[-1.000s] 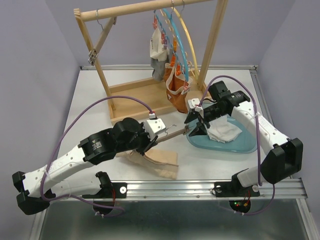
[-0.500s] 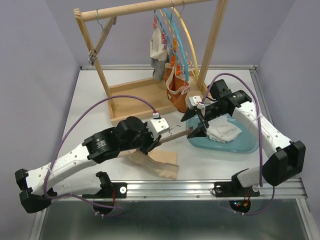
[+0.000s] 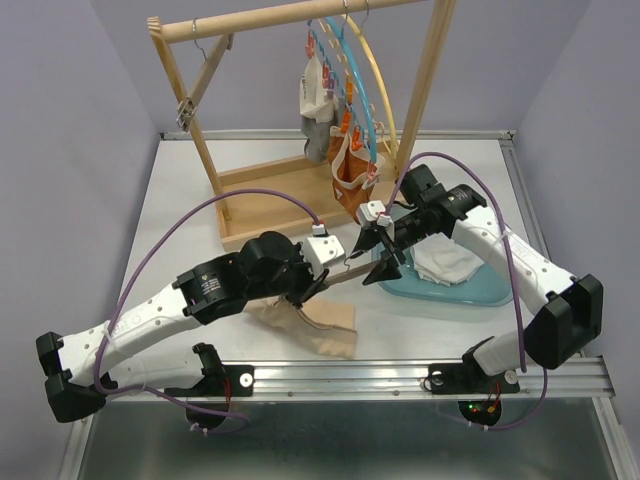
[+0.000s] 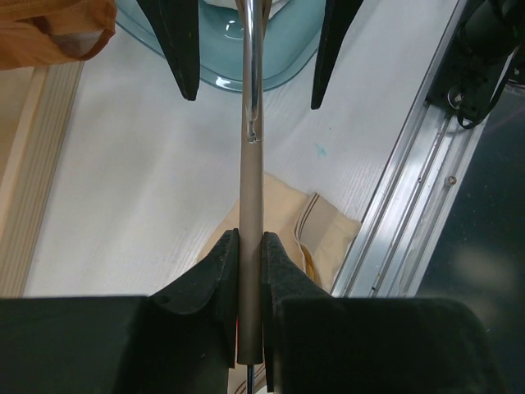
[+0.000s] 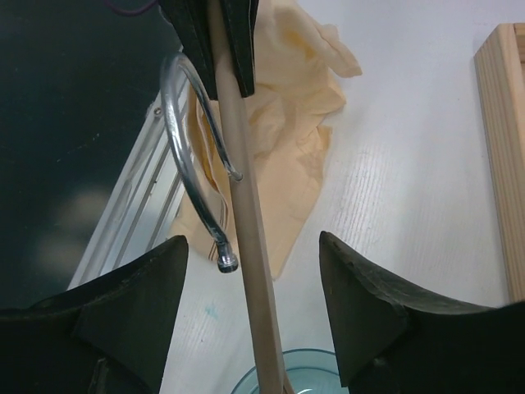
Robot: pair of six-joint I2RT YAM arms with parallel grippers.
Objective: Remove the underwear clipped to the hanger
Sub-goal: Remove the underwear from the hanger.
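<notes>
My left gripper [image 3: 322, 283] [image 4: 248, 240] is shut on the wooden hanger rod [image 4: 249, 189], held well above the table. The hanger's metal hook [image 5: 187, 148] curves beside the rod [image 5: 256, 287]. My right gripper [image 3: 377, 256] [image 5: 253, 243] is open, one finger on each side of the rod's far end without touching it. Beige underwear [image 3: 325, 322] [image 5: 289, 115] lies crumpled on the table under the hanger; I cannot tell if it is clipped. White underwear [image 3: 450, 262] lies in the blue tub [image 3: 480, 292]. Orange-brown underwear [image 3: 349, 182] and white-and-grey underwear [image 3: 315, 110] hang clipped on the rack's hangers.
The wooden rack [image 3: 200, 80] stands at the back on a wooden base [image 3: 270, 205] [image 5: 500, 123]. A metal rail [image 3: 420, 372] runs along the table's near edge. The tub's rim [image 4: 215, 75] is just beyond the hanger.
My right gripper has moved left, off the tub, and now straddles the hanger's end. My left gripper has carried the hanger slightly to the right.
</notes>
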